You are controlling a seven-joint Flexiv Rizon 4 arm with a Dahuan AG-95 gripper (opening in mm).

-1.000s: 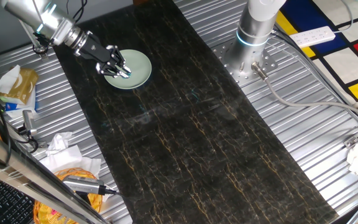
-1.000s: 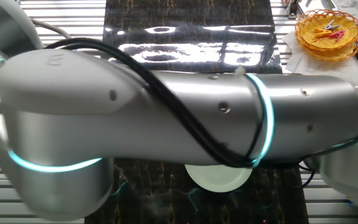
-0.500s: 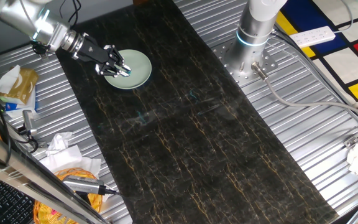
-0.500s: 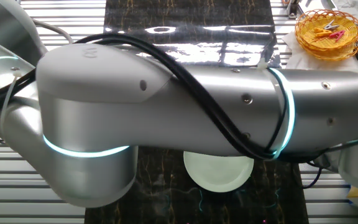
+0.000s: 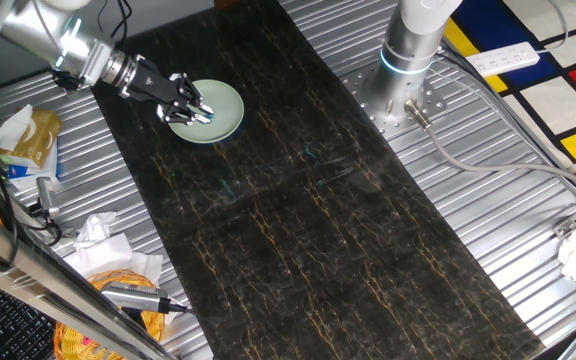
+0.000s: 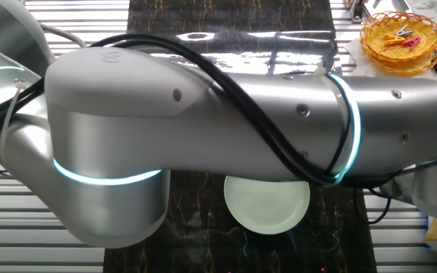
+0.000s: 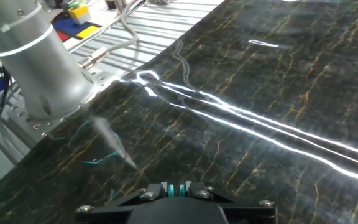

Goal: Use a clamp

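A round pale green plate (image 5: 220, 108) lies on the black marbled mat at the far left; the other fixed view shows it (image 6: 268, 211) partly under the arm. My gripper (image 5: 194, 111) hovers over the plate's left edge. In the hand view the gripper (image 7: 177, 188) shows only at the bottom edge, its black fingers nearly shut, teal pads on their tips and nothing between them. The plate is out of the hand view.
The arm's silver base (image 5: 408, 60) stands on the ribbed metal table to the right of the mat (image 5: 298, 200); it also shows in the hand view (image 7: 36, 62). Bags, tissue and a wicker basket (image 6: 400, 34) crowd the left side. A power strip (image 5: 503, 58) lies far right.
The arm has swung a little, and the gripper has stayed over the plate's edge. More of the plate now shows beneath the arm.
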